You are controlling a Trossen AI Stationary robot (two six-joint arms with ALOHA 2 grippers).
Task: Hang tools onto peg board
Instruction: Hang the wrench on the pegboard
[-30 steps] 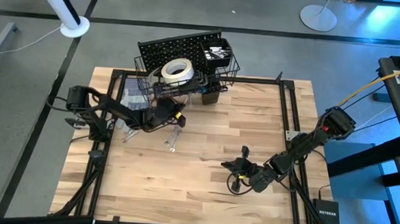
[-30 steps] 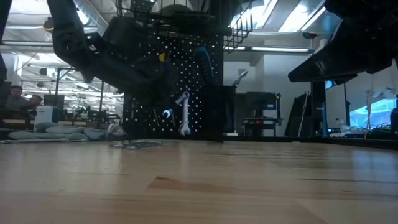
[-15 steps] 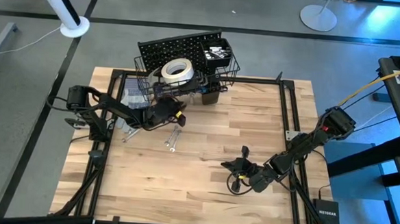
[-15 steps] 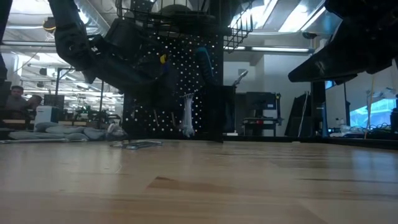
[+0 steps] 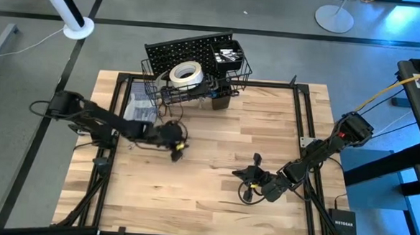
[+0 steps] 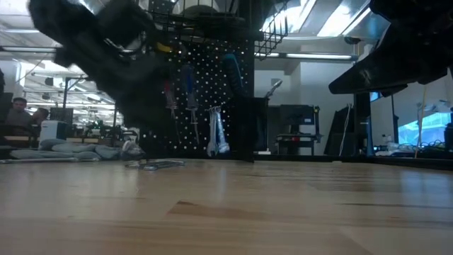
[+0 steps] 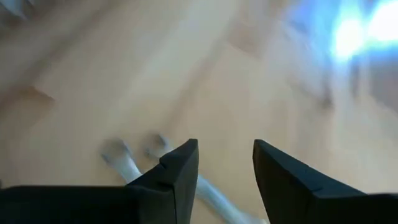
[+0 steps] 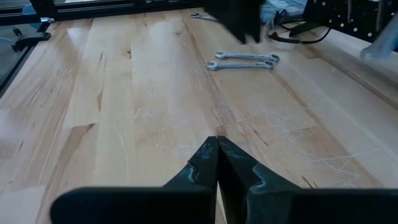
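hovering above two wrenches (image 8: 242, 60) on the table (image 5: 216, 146), left gripper (image 5: 176, 148) fingers apart, empty; right gripper (image 5: 248, 188) fingers together.

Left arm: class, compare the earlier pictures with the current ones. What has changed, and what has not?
The left gripper has opened and let go of a silver wrench, which now hangs on the peg board. The arm has swung away from the board and hovers above two wrenches lying on the table. The right gripper stays shut in place; the tape roll is unmoved.
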